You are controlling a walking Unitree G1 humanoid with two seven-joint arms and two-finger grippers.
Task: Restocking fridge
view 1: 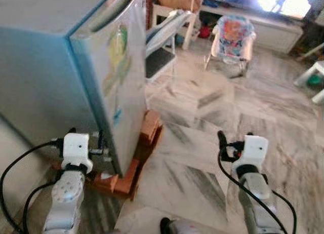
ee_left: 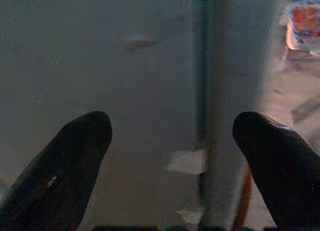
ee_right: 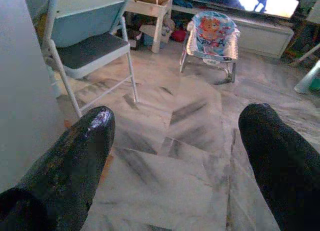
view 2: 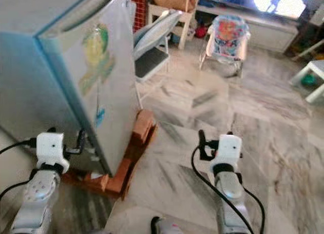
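Fridge [view 2: 76,77] on bricks [view 2: 129,153] – folding chair [view 2: 152,46] behind, baby seat [view 2: 226,36] beyond

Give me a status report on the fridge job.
Left gripper open, at the fridge side near its front corner. Right gripper open, empty, over floor. Fridge door shut. Folding chair stands just past the fridge.

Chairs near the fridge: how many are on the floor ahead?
2. A folding chair stands right beside the fridge, on its far side. A small child's seat sits farther off, near the low TV bench. Others may be hidden behind the fridge.
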